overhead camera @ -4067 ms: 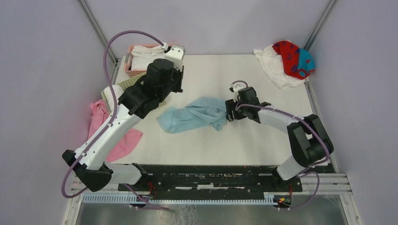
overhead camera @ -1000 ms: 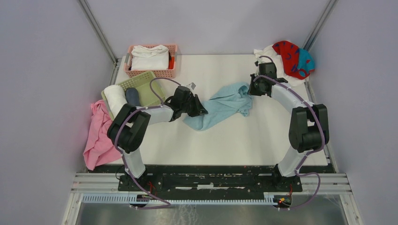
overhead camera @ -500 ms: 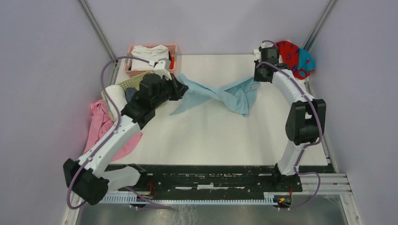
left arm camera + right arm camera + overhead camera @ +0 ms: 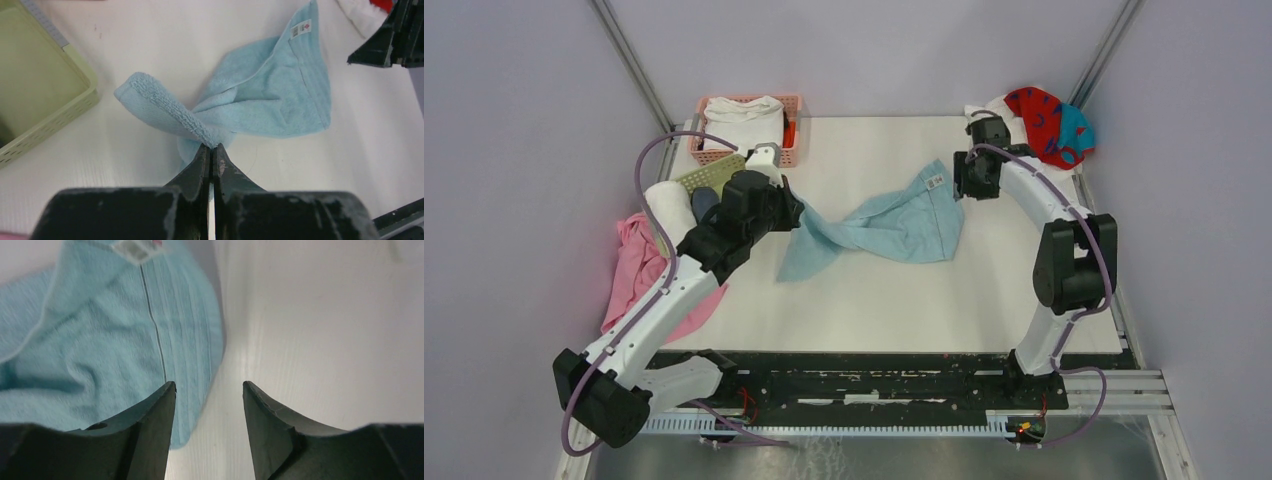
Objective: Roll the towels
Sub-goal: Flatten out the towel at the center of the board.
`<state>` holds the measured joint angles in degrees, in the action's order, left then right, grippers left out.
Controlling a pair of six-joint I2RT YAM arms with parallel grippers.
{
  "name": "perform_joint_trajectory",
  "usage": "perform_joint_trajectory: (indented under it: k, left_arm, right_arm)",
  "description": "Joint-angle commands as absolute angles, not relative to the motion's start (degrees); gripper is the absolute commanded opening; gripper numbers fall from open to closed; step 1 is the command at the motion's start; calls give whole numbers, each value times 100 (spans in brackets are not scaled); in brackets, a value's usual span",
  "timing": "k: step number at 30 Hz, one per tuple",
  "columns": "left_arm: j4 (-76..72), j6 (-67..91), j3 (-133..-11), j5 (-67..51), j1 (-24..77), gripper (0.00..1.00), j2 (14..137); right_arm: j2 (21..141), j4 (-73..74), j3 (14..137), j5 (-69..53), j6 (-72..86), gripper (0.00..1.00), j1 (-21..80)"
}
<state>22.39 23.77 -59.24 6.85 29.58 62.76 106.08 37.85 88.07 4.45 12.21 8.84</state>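
The light blue towel [image 4: 894, 222] lies spread and twisted mid-table, its label corner at the far right. My left gripper [image 4: 796, 213] is shut on the towel's twisted left part; in the left wrist view the shut fingertips [image 4: 211, 146] pinch a thick fold of the towel [image 4: 270, 95]. My right gripper [image 4: 959, 186] is open and empty at the towel's far right corner; in the right wrist view it [image 4: 209, 384] hangs over the towel's edge [image 4: 100, 340] and bare table. The white towel [image 4: 1001, 106] and the red towel with teal marks [image 4: 1044, 118] lie heaped at the back right.
A pink basket [image 4: 792, 155] with folded white cloth stands at the back left. A green tray [image 4: 724, 172] beside it holds a white roll [image 4: 669, 205] and a dark roll [image 4: 705, 205]. A plain pink cloth [image 4: 634, 270] hangs at the left edge.
The towel was stretched in the air between both grippers. The right gripper has let go and now hangs open beside the corner. The left gripper has pulled its end nearer and lower.
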Motion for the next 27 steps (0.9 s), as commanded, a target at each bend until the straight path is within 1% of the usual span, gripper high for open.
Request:
perform_joint_trajectory:
  k: [1, 4, 9, 11, 14, 15, 17, 19, 20, 21, 22, 23, 26, 27]
  left_arm:
    - [2120, 1910, -5914, 1107, 2936, 3, 6296]
    - [2110, 1796, -5857, 1274, 2936, 3, 6238]
    - [2066, 1730, -5768, 1335, 2934, 3, 6188]
    - [2065, 1725, -5751, 1366, 2933, 3, 6196]
    - [2065, 1699, -5748, 1417, 2935, 3, 6205]
    - [2065, 1689, -5756, 1450, 2936, 3, 6202]
    - [2085, 1664, -5776, 1543, 2936, 3, 6192]
    - [2161, 1626, -5842, 1675, 2936, 3, 6187]
    - [2208, 1597, -5893, 1746, 2937, 3, 6187]
    - [2255, 1554, -5942, 1816, 2936, 3, 6189]
    - [2297, 1509, -5983, 1892, 2936, 3, 6194]
    - [2328, 1459, -6020, 1965, 2929, 3, 6178]
    - [2381, 1323, -6069, 2131, 2927, 3, 6117]
    - [2383, 1267, -6061, 2143, 2927, 3, 6092]
  right_arm:
    - [9960, 3806, 8007, 329, 1528, 60, 995]
    - [9866, 3619, 7495, 179, 1759, 60, 984]
    - [9936, 2937, 6755, -491, 2232, 60, 987]
    - [10028, 2766, 6605, -631, 2354, 60, 981]
    - [10234, 2734, 6594, -836, 2404, 57, 988]
    - [10277, 2699, 6585, -878, 2420, 55, 987]
    - [10309, 2747, 6627, -848, 2392, 42, 979]
    - [10264, 3169, 6884, -359, 2227, 20, 982]
    - [10195, 3466, 7097, 10, 2125, 10, 984]
    - [10091, 3790, 7316, 398, 2015, 5, 984]
    - [9941, 4067, 7532, 746, 1911, 2, 978]
    - [9790, 4344, 7751, 1090, 1820, 1, 980]
    - [9312, 4873, 8250, 1783, 1661, 1, 991]
    - [9196, 5001, 8355, 1868, 1647, 3, 988]
